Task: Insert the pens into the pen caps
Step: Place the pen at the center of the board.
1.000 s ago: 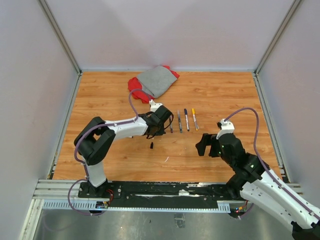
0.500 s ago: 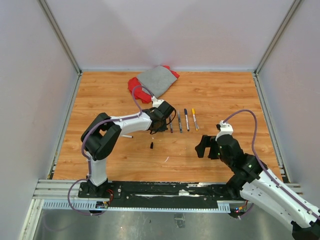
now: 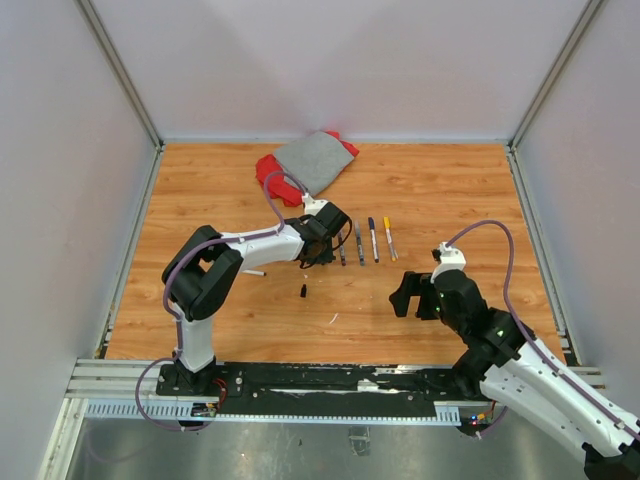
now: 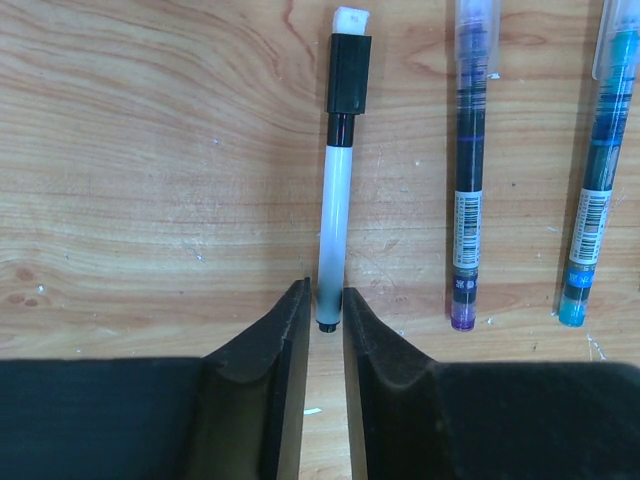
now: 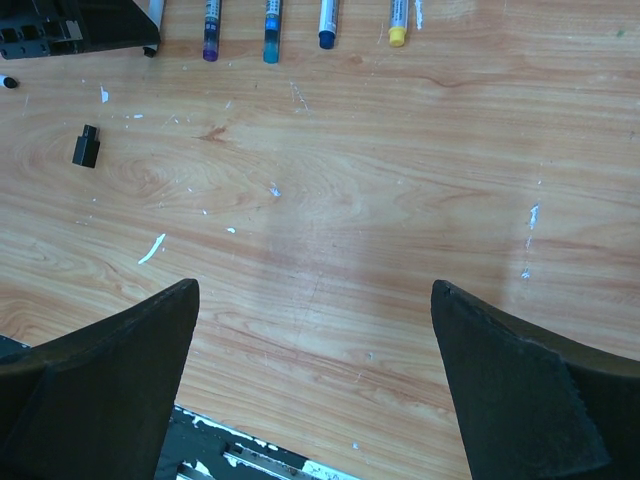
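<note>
A: Step in hand?

B: Setting down, I judge; pen (image 4: 337,200) lies flat on the table (image 4: 150,150), black cap (image 4: 349,75) seated on its far end; it sits at the left of the row, just beside the other pens (image 4: 470,160) and parallel to them.

A: Left gripper (image 4: 325,295)?

B: Low over the pen's near end; jaws a slit apart, barely wider than the barrel; the pen's tail lies between the fingertips; whether the pads press it or merely flank it, I cannot tell from the wrist view.

A: Right gripper (image 3: 413,293)?

B: Jaws fully apart, nothing between them; hangs over bare table, well apart from the row.

A: Next move?

B: Left jaws wider, then a straight lift or a pull back along the pen's axis; sideways drift could roll it into its neighbour. After that, the loose cap (image 3: 303,291); black, alone on the wood, nearer the bases than the row is; so the task is unfinished, by my reckoning. It wants a square pickup, mouth turned toward a pen tip; small enough to slip from the pads.
</note>
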